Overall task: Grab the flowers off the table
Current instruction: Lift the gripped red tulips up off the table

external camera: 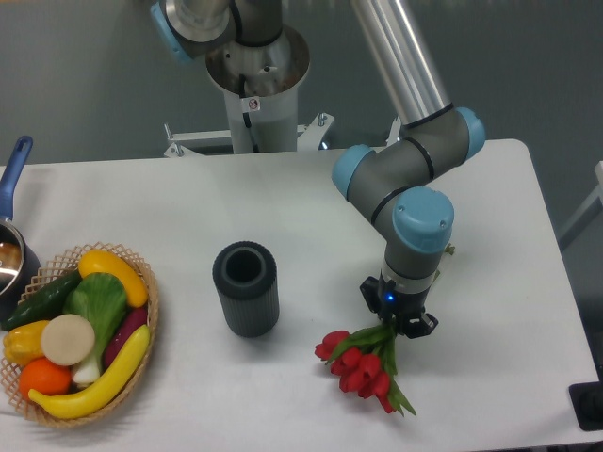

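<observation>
One bunch only: keep pincer (399, 323) clamped on flowers (366, 363) at stems; lift straight off table (283, 207), blooms hanging just below.

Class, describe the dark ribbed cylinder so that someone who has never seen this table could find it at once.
Start at the white table. Near its middle, between the fruit basket on the left and the red flowers under the robot's hand, stands a cup. It is the only dark grey, ribbed, open-topped thing there.
</observation>
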Robot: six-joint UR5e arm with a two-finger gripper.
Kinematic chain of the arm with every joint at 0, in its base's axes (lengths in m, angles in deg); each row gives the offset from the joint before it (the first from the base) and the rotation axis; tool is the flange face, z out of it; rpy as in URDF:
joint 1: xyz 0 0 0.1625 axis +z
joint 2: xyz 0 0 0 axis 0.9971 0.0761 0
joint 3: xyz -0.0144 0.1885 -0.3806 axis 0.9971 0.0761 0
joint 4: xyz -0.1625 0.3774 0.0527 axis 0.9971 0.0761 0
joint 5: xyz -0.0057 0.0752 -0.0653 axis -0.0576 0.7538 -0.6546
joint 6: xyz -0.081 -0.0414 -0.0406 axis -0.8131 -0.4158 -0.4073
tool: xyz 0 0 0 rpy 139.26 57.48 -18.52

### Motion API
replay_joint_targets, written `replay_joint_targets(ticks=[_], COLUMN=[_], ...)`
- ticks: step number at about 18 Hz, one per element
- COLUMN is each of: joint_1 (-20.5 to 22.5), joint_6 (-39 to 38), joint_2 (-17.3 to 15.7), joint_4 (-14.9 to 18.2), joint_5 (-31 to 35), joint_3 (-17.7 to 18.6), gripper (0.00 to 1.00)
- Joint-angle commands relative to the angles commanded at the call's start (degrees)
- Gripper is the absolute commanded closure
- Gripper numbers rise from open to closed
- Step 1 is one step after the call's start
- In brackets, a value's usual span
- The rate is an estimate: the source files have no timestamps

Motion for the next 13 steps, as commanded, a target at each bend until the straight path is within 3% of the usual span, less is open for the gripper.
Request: replay_joint_targets(ticks=[3, 9, 13], joint_1=[2.02, 3.25, 3.78], joint_6=[-1.66, -7.64, -10.37], joint_2=[-4.84, -9.94, -12.23], joint_4=[0.00, 0.00, 0.00], joint_5=[-9.22, -22.93, -27.34], joint_3=[0.52, 0.70, 0.52], gripper=[0.87, 0.87, 0.87])
